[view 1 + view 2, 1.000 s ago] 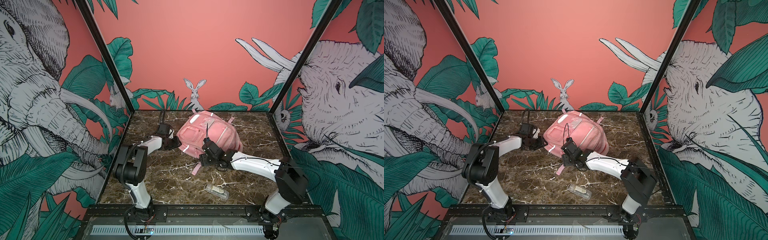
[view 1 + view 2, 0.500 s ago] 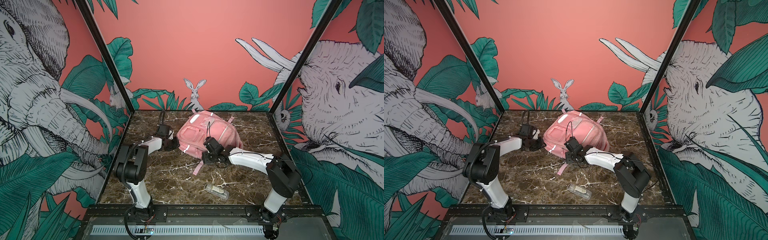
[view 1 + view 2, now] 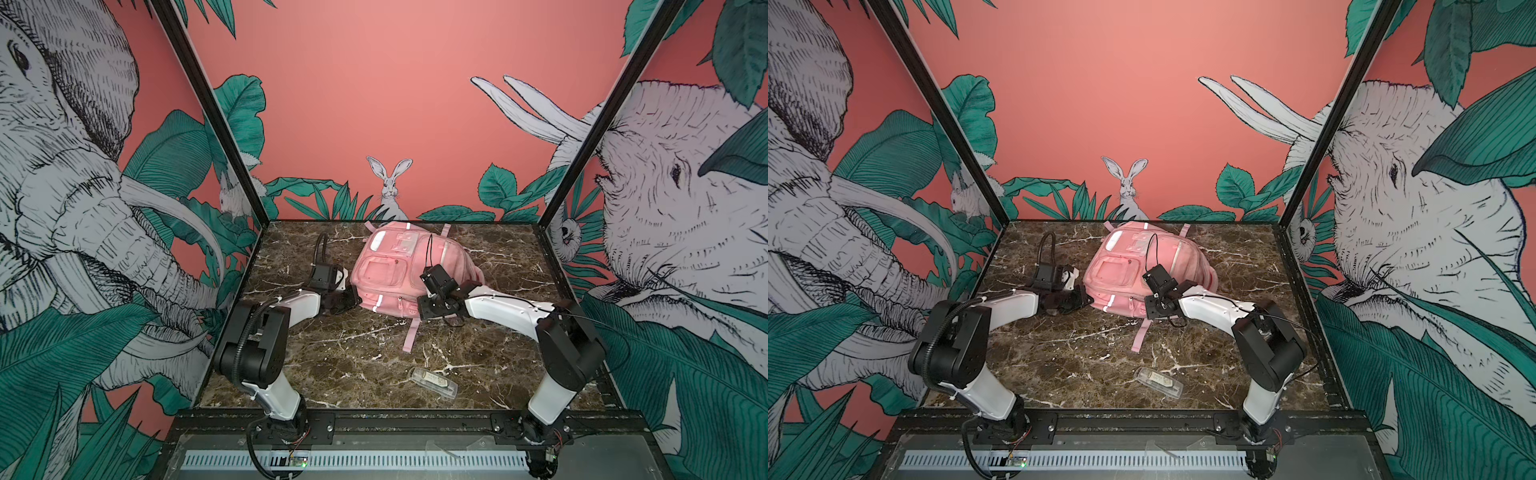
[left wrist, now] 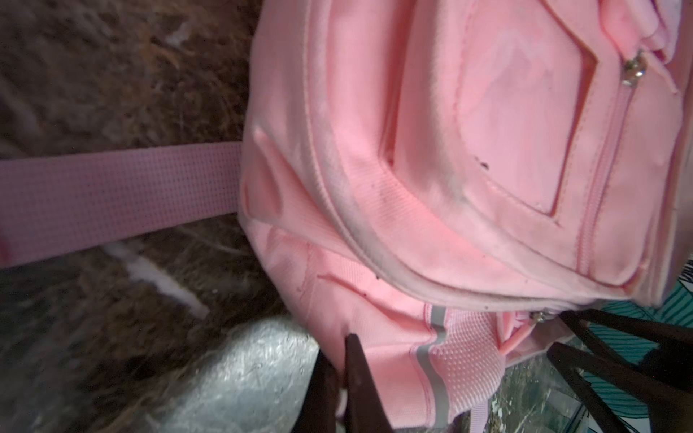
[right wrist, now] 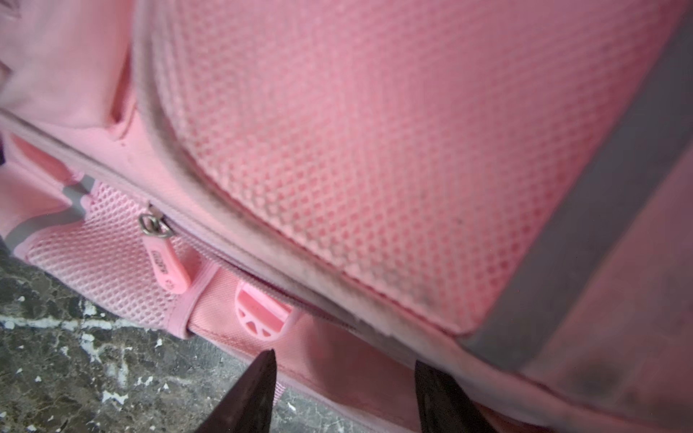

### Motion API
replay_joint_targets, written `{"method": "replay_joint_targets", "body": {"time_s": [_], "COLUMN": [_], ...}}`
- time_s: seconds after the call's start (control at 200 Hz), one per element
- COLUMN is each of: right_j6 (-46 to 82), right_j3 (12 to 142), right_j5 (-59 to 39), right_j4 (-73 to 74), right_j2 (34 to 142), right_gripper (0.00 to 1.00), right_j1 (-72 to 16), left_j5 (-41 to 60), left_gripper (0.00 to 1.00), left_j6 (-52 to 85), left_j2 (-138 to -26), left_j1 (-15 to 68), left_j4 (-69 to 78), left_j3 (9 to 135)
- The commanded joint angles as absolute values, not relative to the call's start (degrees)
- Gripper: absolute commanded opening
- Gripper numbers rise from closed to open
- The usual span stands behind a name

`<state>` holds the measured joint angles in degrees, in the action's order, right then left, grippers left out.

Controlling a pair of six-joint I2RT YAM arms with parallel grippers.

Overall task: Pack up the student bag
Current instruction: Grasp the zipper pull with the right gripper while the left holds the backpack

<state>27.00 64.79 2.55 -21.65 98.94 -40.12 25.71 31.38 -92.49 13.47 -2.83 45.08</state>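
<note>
Now: left fingers (image 4: 356, 382) pinched on student bag (image 3: 390, 274) edge; right fingers (image 5: 255, 397) apart beside it.

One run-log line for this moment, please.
left gripper: shut on student bag corner | right gripper: open at bag's edge | clear case: on table, unpacked
</note>
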Motion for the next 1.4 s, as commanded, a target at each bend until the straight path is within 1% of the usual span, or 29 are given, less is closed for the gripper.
{"method": "replay_joint_targets", "body": {"time_s": [0.0, 0.105, 0.28, 0.49, 0.74, 0.865, 1.396], "right_j6": [22.9, 23.2, 25.2, 26.9, 27.4, 28.1, 29.8], "right_j3": [65.5, 63.9, 63.9, 66.7, 71.2, 72.9, 74.8], "right_j5": [3.5, 2.6, 5.3, 8.1, 9.3, 8.6, 6.9], "right_j4": [-19.6, -18.4, -17.9, -17.0, -18.9, -19.3, -18.3], "right_j2": [97.4, 95.8, 95.3, 97.6, 102.5, 104.5, 108.9], "right_gripper": [0.58, 0.57, 0.56, 0.54, 0.53, 0.5, 0.42], "right_j1": [-39.9, -41.6, -47.3, -51.8, -52.1, -52.2, -52.3], "left_j5": [26.1, 26.5, 26.3, 26.2, 26.3, 26.3, 26.4], "left_gripper": [0.01, 0.01, 0.01, 0.01, 0.01, 0.01, 0.01], "left_j6": [33.1, 34.1, 34.8, 34.5, 34.3, 34.2, 33.6], "left_j2": [-88.2, -86.2, -84.2, -83.5, -83.2, -82.9, -82.7], "left_j1": [13.4, 13.4, 13.5, 13.6, 13.6, 13.6, 13.6], "left_j4": [-4.7, -4.2, -4.4, -5.4, -5.8, -6.1, -6.7], "left_j3": [41.7, 40.1, 39.3, 39.7, 39.8, 39.7, 39.7]}}
